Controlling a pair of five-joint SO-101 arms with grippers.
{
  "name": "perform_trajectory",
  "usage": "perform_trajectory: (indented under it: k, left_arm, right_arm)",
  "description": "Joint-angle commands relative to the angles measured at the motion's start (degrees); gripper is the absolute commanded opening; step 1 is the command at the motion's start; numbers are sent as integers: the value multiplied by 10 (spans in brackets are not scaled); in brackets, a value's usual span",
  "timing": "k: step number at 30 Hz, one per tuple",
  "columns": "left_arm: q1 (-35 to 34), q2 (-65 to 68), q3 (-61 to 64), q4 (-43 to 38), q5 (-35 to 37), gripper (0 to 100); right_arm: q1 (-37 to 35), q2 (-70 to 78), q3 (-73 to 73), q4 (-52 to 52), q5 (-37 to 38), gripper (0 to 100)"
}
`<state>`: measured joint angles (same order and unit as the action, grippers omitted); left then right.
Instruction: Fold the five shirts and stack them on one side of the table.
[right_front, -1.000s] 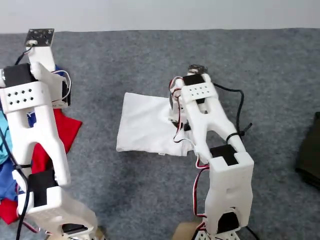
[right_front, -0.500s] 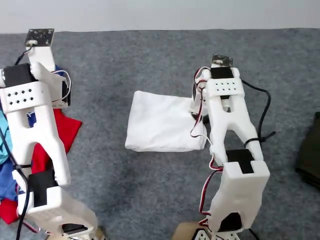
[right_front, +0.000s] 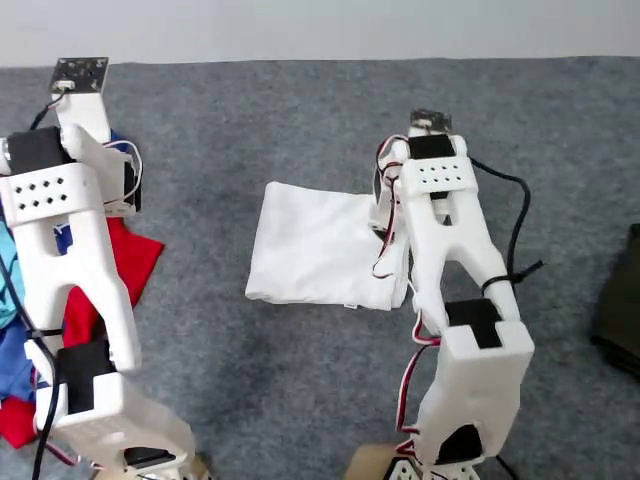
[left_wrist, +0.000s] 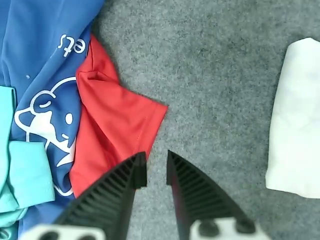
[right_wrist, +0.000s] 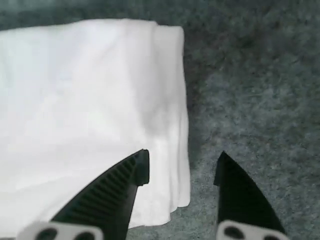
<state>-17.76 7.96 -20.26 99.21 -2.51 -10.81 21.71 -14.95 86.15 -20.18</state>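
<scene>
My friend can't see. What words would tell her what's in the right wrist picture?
An open black gripper hangs over the edge of a folded white shirt lying on a grey mat. One side of it is above the shirt, the other above the mat.

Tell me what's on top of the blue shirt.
A red shirt overlaps one edge of the blue shirt, and a teal shirt covers another. Parts of its white print are hidden beneath them.
</scene>
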Motion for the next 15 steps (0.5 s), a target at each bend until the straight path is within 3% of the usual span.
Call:
perform_trajectory:
  k: [1,5,12,15]
  left_arm:
    - [-2,-33,-2,8,-5,72]
    - [4,-33,-1,12,-4,72]
    - [98,-33,62,12,-10,72]
    - [151,-33,89,12,-10,56]
  right_arm:
    - [-7,-65,-33,-1,28,238]
    - [-9,-71,-33,-29,41,225]
    - [-7,-15,-33,-159,43,18]
    - [-1,20,-33,-189,43,20]
